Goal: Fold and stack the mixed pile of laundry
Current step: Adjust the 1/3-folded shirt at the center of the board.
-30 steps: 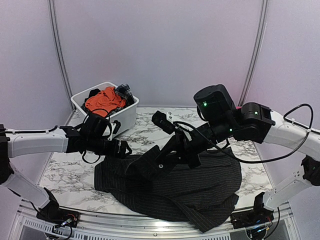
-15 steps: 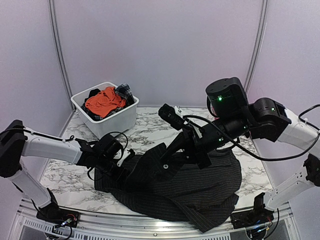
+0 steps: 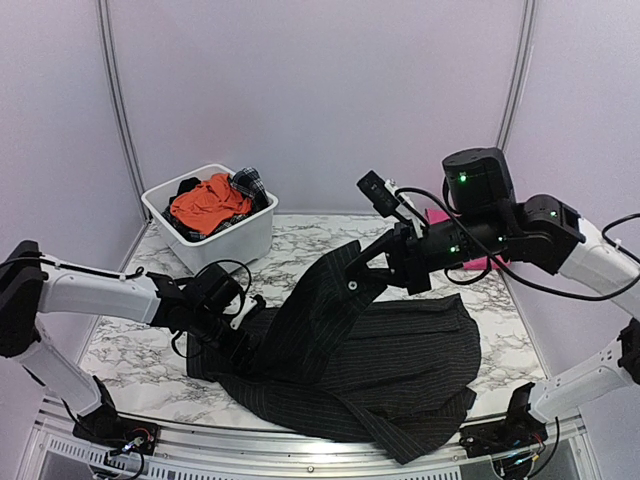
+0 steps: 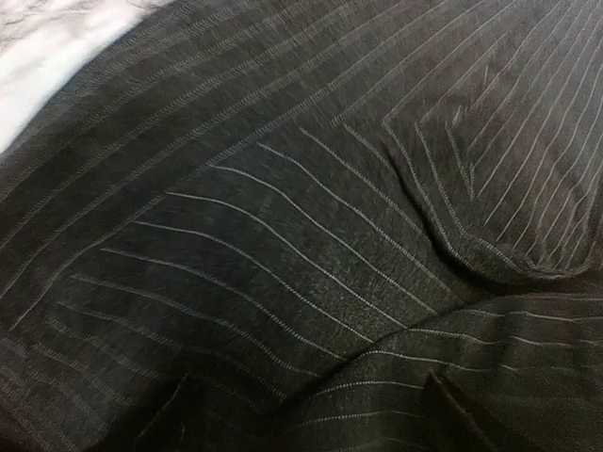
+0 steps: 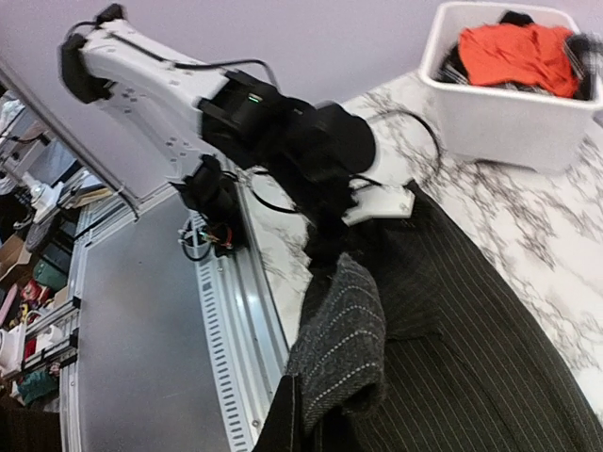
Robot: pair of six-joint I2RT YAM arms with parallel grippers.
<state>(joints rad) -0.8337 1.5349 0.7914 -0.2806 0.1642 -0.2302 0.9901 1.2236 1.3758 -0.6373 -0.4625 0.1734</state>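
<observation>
Sitting back-left, well clear: white tub (image 3: 243, 238) holding orange garment (image 3: 205, 203), plaid piece (image 3: 250, 182). Pink cloth (image 3: 436, 215) half hidden behind right arm (image 3: 520, 235). On table (image 3: 300, 262): black pinstriped shirt (image 3: 400, 370), long axis left-right, one fold pinched tight in right gripper (image 3: 358, 283), raised toward back-right. At shirt's left edge, left gripper (image 3: 238, 338), open.

Carries, on the marble-veined tabletop (image 3: 296, 262), a black pinstriped shirt (image 3: 400, 370) spread over the near half, and a white plastic tub (image 3: 238, 240) at the far-left corner.
</observation>
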